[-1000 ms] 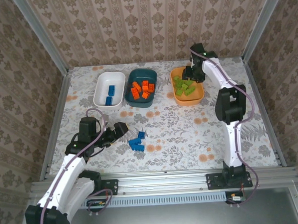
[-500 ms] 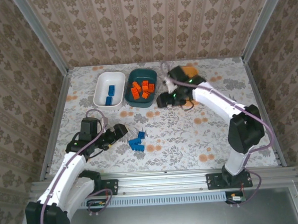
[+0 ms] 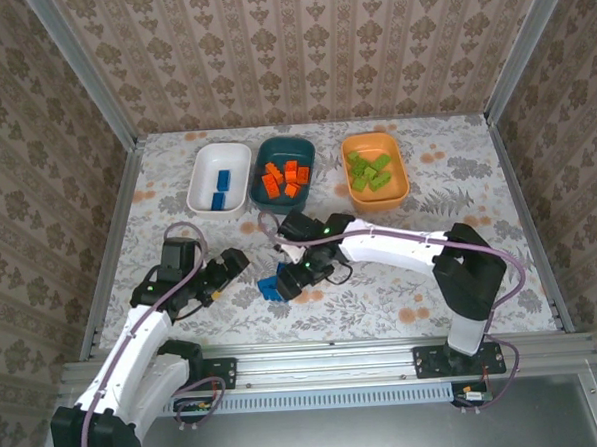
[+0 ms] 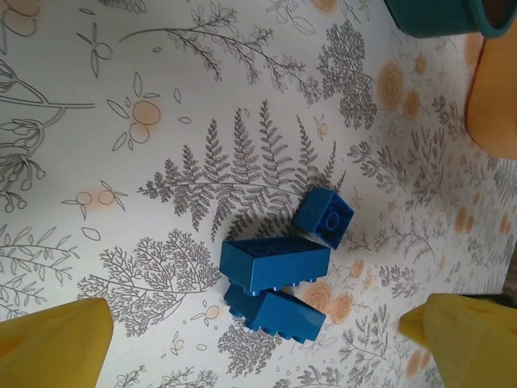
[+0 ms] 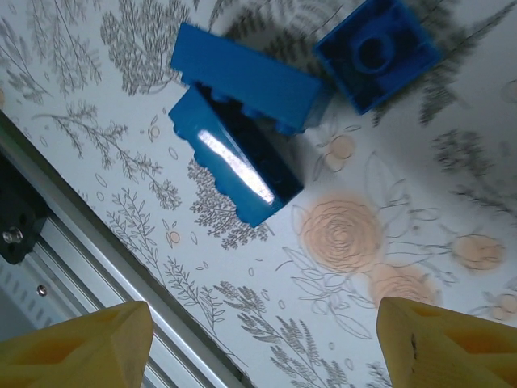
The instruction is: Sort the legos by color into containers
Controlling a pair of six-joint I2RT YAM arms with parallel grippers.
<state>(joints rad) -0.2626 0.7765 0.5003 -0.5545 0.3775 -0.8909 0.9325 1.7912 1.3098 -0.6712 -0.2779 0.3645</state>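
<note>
Three loose blue legos (image 4: pixel 275 260) lie in a tight cluster on the floral table, two long ones stacked askew and a small square one (image 4: pixel 323 217) beside them. My left gripper (image 4: pixel 254 327) is open just left of the cluster (image 3: pixel 271 286), its yellow fingers (image 4: pixel 56 339) wide apart. My right gripper (image 3: pixel 301 273) hovers open over the same legos (image 5: pixel 234 166), nothing between its fingers (image 5: pixel 444 339). At the back stand the containers: a white bin (image 3: pixel 204 173) with blue legos, a teal bin (image 3: pixel 306 168) with orange ones, and an orange bin (image 3: pixel 401 173) with green ones.
The metal rail (image 5: pixel 48 267) at the table's near edge runs close below the right gripper. Both arms crowd the near middle of the table (image 3: pixel 402 278). Patterned walls close in the table's left, back and right sides.
The right arm swung from the orange bin down to the loose blue legos, its jaws opening wider. The left gripper drew back a little to the left.
</note>
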